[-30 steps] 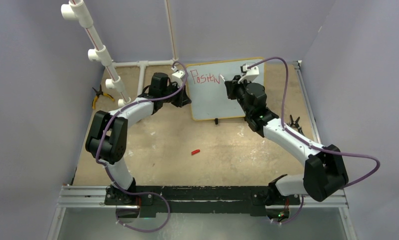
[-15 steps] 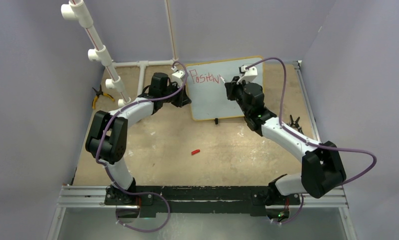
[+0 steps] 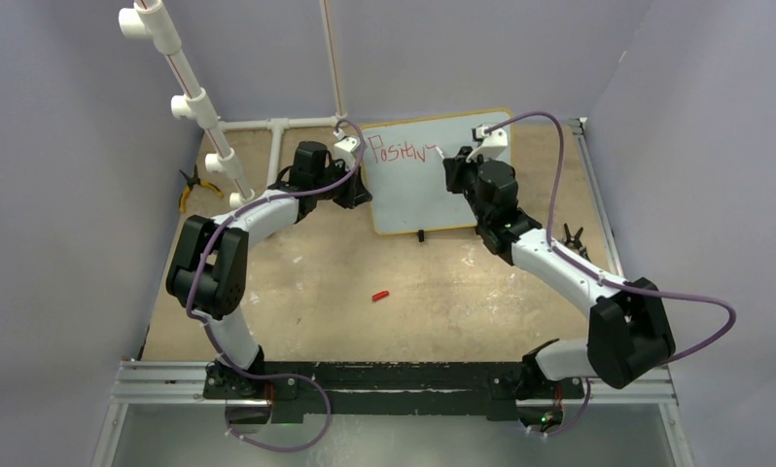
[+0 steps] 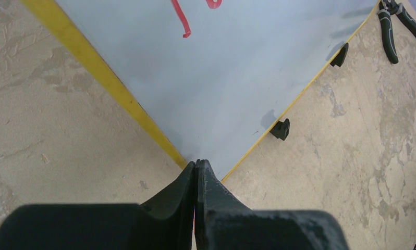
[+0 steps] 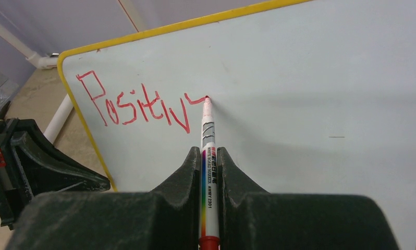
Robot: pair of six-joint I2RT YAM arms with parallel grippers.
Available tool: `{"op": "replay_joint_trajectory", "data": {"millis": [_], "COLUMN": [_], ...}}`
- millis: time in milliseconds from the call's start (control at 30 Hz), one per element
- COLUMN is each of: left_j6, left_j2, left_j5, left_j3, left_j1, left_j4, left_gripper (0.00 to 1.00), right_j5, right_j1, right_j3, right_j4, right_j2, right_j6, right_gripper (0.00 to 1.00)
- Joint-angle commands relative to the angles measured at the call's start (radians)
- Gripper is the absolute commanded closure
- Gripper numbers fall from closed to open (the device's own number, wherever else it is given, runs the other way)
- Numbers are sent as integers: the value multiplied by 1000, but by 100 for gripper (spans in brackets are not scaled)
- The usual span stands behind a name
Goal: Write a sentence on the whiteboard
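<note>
The whiteboard (image 3: 415, 199) stands propped up, leaning back, on the table at the back, yellow-framed. On it the sentence (image 3: 401, 153) reads "Positiv" in red, with a short stroke after it (image 5: 138, 109). My right gripper (image 3: 452, 163) is shut on a white marker (image 5: 208, 166). The marker's red tip (image 5: 206, 99) touches the board at the end of the last stroke. My left gripper (image 3: 365, 195) is shut, with its tips (image 4: 196, 162) at the board's near-left corner (image 4: 143, 127), hiding that corner. Whether they pinch the frame cannot be told.
A red marker cap (image 3: 380, 295) lies mid-table. Yellow-handled pliers (image 3: 192, 190) lie at the left and black pliers (image 3: 571, 238) at the right of the board. A white PVC pipe frame (image 3: 199, 102) stands at the back left. Black feet (image 4: 280, 129) line the board's near edge.
My right gripper has moved the marker a little to the right, and the red writing has grown by a stroke. The left arm has not moved.
</note>
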Motion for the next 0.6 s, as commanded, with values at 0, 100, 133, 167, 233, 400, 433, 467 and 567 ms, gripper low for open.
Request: {"op": "replay_joint_trajectory", "data": {"millis": [0,100,133,167,233,400,433,467,567], "left_j6": [0,-1,-2,-3,-3,-1,-1,0,-2], "left_j2": [-33,-31,-30,-31,-32,-35,-35,-35,-32], "left_j5": [12,12,12,12,12,11,11,11,13], "left_j3": [25,27,27,27,27,26,26,27,27], "left_j1": [-2,-2,-2,-2,-2,-2,-2,-2,-2], "left_j4": [29,29,29,29,29,28,28,28,29], "left_gripper": [100,100,100,100,100,100,100,100,100], "right_j5": [12,-10,-24,-32,-34,-40,-40,-40,-40], "right_j1": [-10,-10,-9,-8,-8,-9,-9,-8,-8], "right_j3": [-21,-29,-27,-22,-8,30,39,43,51], "right_j4": [30,63,66,68,65,63,60,54,46], "right_j2": [-50,-84,-92,-96,-87,-40,-32,-24,-9], "right_j6": [0,-23,-24,-26,-29,-43,-46,-48,-48], "right_gripper": [100,100,100,100,100,100,100,100,100]}}
